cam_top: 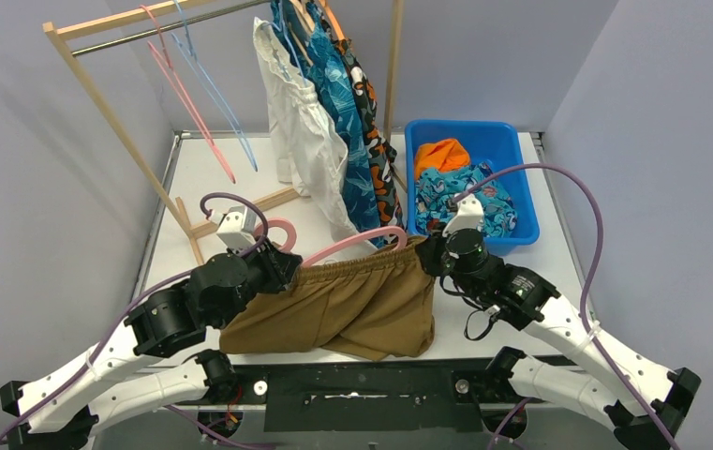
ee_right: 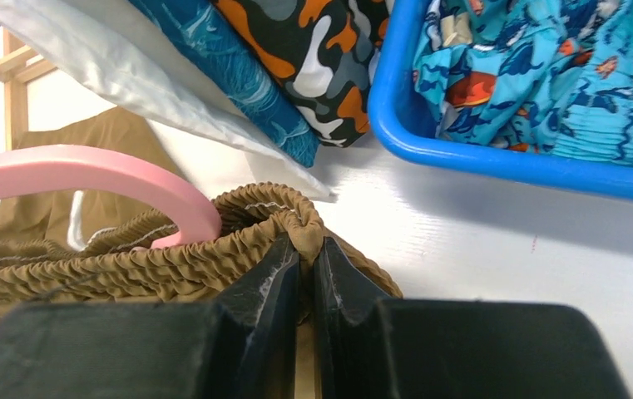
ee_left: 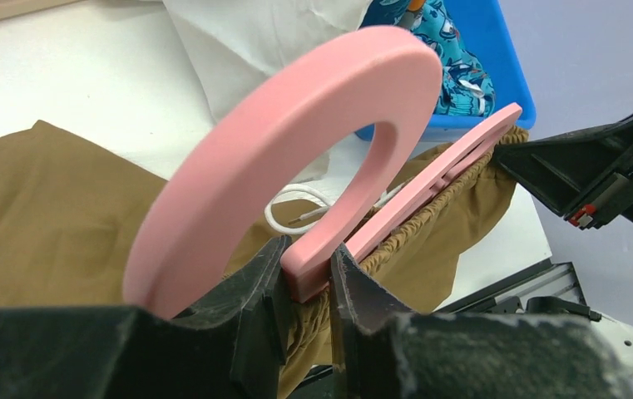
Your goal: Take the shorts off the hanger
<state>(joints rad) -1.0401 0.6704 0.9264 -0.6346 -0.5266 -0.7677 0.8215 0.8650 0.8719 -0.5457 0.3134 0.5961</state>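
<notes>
Jaws: L gripper [ee_left: 309, 268] clamps pink hanger [ee_left: 254, 150]; R gripper [ee_right: 306, 251] pinches brown shorts [cam_top: 352, 302] waistband.

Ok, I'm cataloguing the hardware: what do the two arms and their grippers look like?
The left arm and right arm have white link shells and black round joint housings. A purple cable loops along each. The left gripper and right gripper are matte black, with two wedge-shaped fingers each; a small white camera block sits on each wrist.

Top, 2 wrist cams; shared shorts [cam_top: 352, 300]
</notes>
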